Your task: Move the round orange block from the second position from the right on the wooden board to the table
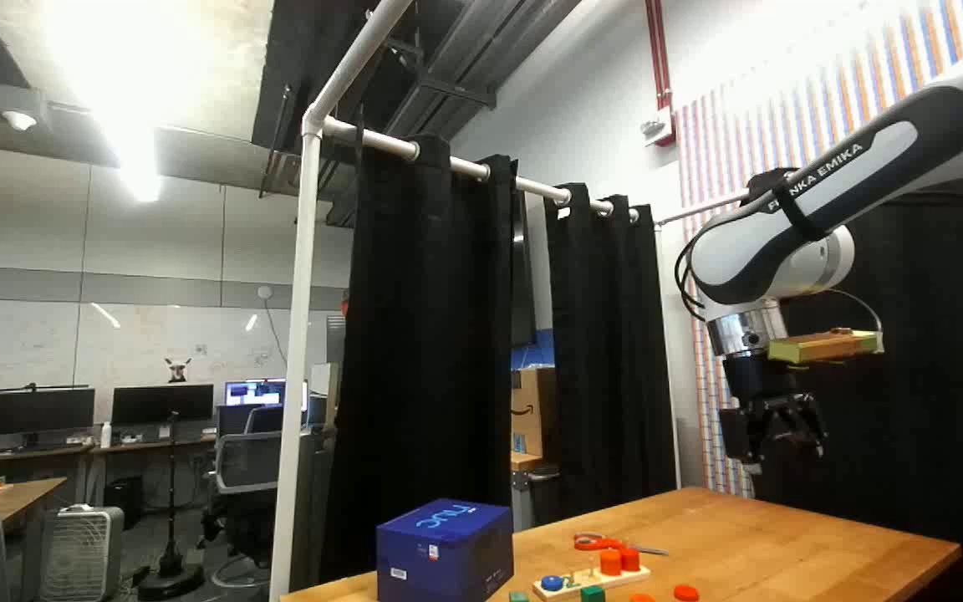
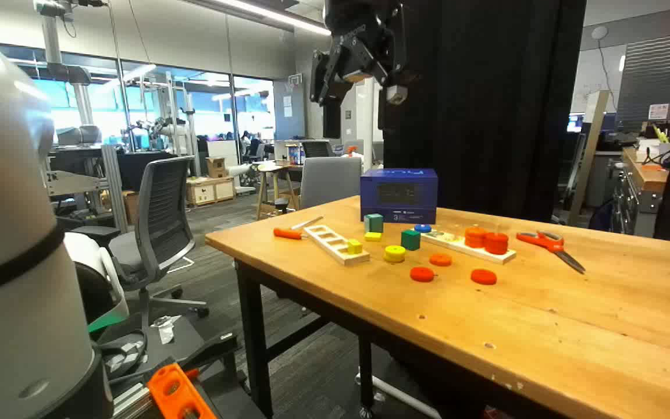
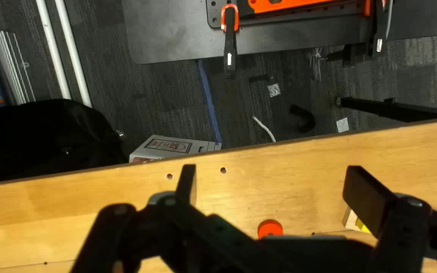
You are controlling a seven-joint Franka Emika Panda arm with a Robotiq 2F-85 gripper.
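Observation:
The wooden board [image 2: 456, 247] lies on the table [image 2: 544, 326], with pegs and round blocks on it. A stack of round orange blocks [image 2: 475, 237] sits second from the right, beside a red-orange stack [image 2: 496, 243] at the end. These stacks also show in an exterior view [image 1: 611, 562]. My gripper [image 3: 273, 184] is open, with nothing between its fingers. It hangs high above the table in both exterior views [image 1: 774, 443]. In the wrist view a single orange-red disc [image 3: 270, 228] lies on the table below, partly hidden by the gripper. The pegboard is hidden in the wrist view.
Loose red-orange discs [image 2: 440, 259], a yellow round block [image 2: 394, 254] and green blocks [image 2: 410, 240] lie near the board. Scissors [image 2: 553, 247] lie beyond its end. A blue box [image 2: 399, 195] stands behind. A slotted wooden tray [image 2: 335, 244] and an orange-handled tool [image 2: 288, 233] lie nearby.

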